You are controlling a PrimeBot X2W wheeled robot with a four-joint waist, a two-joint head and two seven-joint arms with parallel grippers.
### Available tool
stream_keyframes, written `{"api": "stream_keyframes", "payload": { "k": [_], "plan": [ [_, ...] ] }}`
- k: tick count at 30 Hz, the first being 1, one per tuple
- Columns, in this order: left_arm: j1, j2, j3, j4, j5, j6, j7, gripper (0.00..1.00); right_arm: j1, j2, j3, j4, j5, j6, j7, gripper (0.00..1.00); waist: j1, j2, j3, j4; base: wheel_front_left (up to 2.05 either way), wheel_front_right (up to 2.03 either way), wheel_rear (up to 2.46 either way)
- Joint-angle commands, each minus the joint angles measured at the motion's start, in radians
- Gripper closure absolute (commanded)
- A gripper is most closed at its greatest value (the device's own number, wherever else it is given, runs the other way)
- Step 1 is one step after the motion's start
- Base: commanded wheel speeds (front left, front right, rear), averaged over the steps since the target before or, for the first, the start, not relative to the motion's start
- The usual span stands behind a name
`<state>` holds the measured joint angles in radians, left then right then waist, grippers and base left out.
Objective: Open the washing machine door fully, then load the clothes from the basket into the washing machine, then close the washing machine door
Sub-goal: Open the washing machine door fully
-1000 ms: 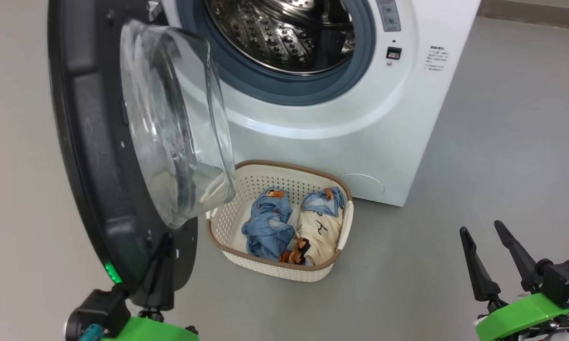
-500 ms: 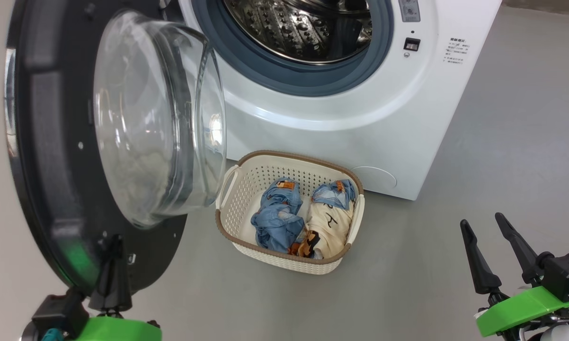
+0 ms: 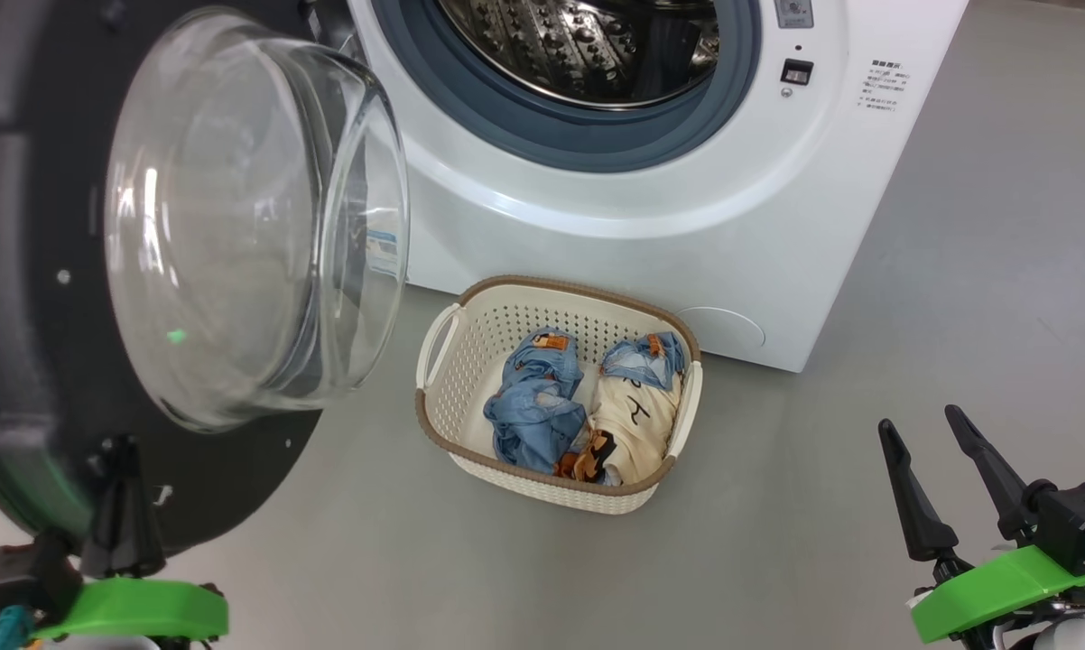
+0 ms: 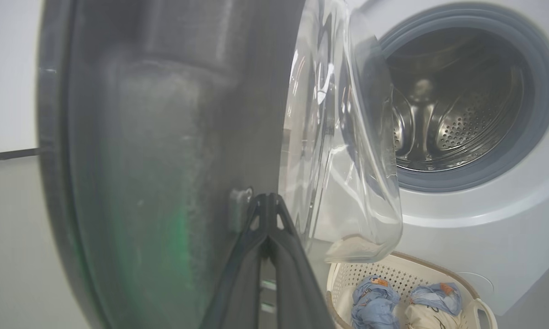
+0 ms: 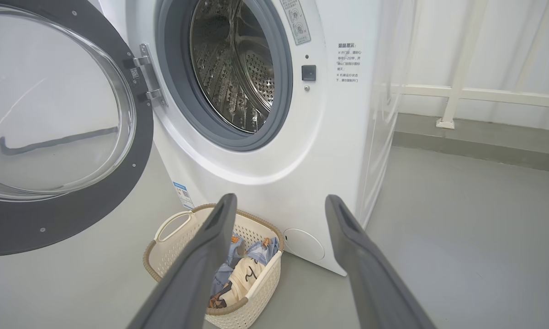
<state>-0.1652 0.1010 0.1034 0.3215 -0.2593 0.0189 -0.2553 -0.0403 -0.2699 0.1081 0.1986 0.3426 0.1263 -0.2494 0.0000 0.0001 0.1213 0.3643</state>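
My left gripper [image 4: 266,197], jaws pressed together, touches the glossy black rim of the round glass-bowled door [image 3: 263,451] open left of the white front-loading washing machine [image 3: 642,262]; my right gripper [image 3: 919,420] hangs spread wide off its right front; blue denim and cream clothes [image 3: 538,411] lie in the cream perforated basket [image 3: 561,287] at its foot.

washing machine door [image 3: 19,271] cut off left, printed label [image 3: 881,86] illegible

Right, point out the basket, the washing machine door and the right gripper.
basket [image 3: 542,490], head view, front perforated wall.
washing machine door [image 3: 236,460], head view, black rim below the glass.
right gripper [image 3: 917,418], head view, midway between its open fingertips.
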Motion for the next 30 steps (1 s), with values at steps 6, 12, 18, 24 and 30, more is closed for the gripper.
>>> {"api": "stream_keyframes", "payload": {
  "k": [6, 12, 18, 24, 30],
  "plan": [
    [-0.075, 0.071, 0.1, 0.022, 0.005, 0.022, -0.006, 1.0, -0.027, -0.029, 0.024, -0.025, -0.008, 0.004, -0.012, 0.0, 0.0, -0.0001, 0.012, 0.005, 0.0, 0.0, 0.0],
    [-0.134, 0.111, 0.152, 0.087, 0.014, 0.021, -0.006, 1.0, -0.039, -0.04, 0.029, -0.027, -0.011, 0.004, -0.012, 0.0, 0.0, -0.0001, 0.039, 0.005, 0.0, 0.0, 0.0],
    [-0.18, 0.135, 0.197, 0.143, 0.034, 0.019, -0.006, 1.0, -0.055, -0.05, 0.04, -0.027, -0.012, 0.004, -0.012, 0.0, 0.0, -0.0001, 0.063, -0.003, 0.0, 0.0, 0.0],
    [-0.234, 0.15, 0.252, 0.196, 0.048, 0.026, -0.006, 1.0, -0.067, -0.062, 0.051, -0.027, -0.01, 0.004, -0.012, 0.0, 0.0, -0.0001, 0.092, -0.007, 0.0, 0.0, 0.0],
    [-0.291, 0.18, 0.3, 0.248, 0.068, 0.027, -0.006, 1.0, -0.079, -0.075, 0.053, -0.027, -0.013, 0.004, -0.012, 0.0, 0.0, -0.0001, 0.116, -0.011, 0.0, 0.0, 0.0]
  ]
}}
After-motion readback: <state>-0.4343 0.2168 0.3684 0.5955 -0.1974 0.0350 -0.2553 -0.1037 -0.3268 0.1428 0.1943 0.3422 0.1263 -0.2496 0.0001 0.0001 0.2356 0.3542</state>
